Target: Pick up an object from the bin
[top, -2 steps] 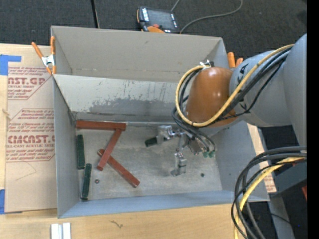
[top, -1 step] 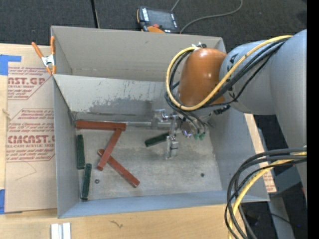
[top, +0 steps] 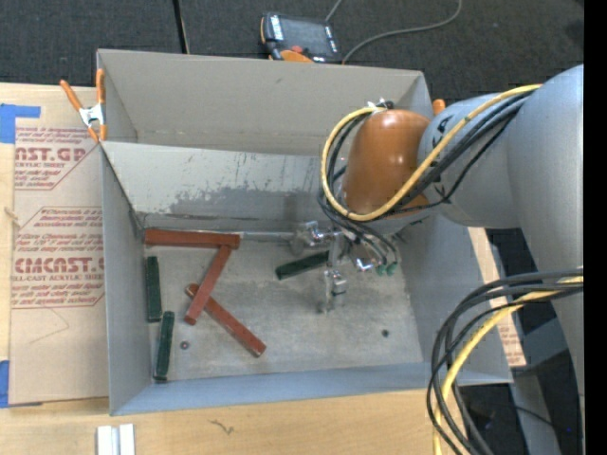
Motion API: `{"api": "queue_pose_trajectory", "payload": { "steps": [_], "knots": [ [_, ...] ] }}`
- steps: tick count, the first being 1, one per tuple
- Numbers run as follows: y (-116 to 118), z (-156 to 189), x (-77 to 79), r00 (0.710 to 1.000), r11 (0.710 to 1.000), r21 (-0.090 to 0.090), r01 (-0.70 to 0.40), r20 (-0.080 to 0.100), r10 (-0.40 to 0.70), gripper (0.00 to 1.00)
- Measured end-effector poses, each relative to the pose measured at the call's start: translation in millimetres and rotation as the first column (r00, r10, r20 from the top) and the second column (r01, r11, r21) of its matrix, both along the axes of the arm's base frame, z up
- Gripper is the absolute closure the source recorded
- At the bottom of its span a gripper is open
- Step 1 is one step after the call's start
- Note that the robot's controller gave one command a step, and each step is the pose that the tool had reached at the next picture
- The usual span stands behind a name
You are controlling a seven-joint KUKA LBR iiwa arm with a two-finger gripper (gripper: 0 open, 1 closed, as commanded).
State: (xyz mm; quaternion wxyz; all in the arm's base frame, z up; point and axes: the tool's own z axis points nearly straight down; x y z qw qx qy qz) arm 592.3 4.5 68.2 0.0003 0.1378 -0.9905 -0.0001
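Gripper [top: 332,290] stands low in the right-centre of the grey metal bin [top: 266,93], below the arm's orange wrist cover [top: 379,164] and looped cables. Whether it is open or closed cannot be determined, nor whether it has hold of anything.

Nearest item: a dark green bar [top: 302,267], just to the left of the gripper. Its long axis runs roughly left to right across the view. The right end is tilted slightly toward the back wall and meets the gripper body. The left end points toward the bin's centre.

Other contents lie well apart to the left:
- three red-brown bars [top: 211,284] in a loose group
- two dark green bars [top: 152,287] near the left wall

Bin floor is scuffed, pale grey. The bin rests on a light wooden tabletop [top: 285,425], with dark flooring [top: 76,8] beyond.
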Motion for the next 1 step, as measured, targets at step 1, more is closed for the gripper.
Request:
{"api": "queue_pose_trajectory", "payload": {
  "steps": [1],
  "knots": [
    [0.5, 2.3, 0.8, 1.0, 1.0, 0.0, 0.0, 0.001, 0.0, 1.0]
  ]
}}
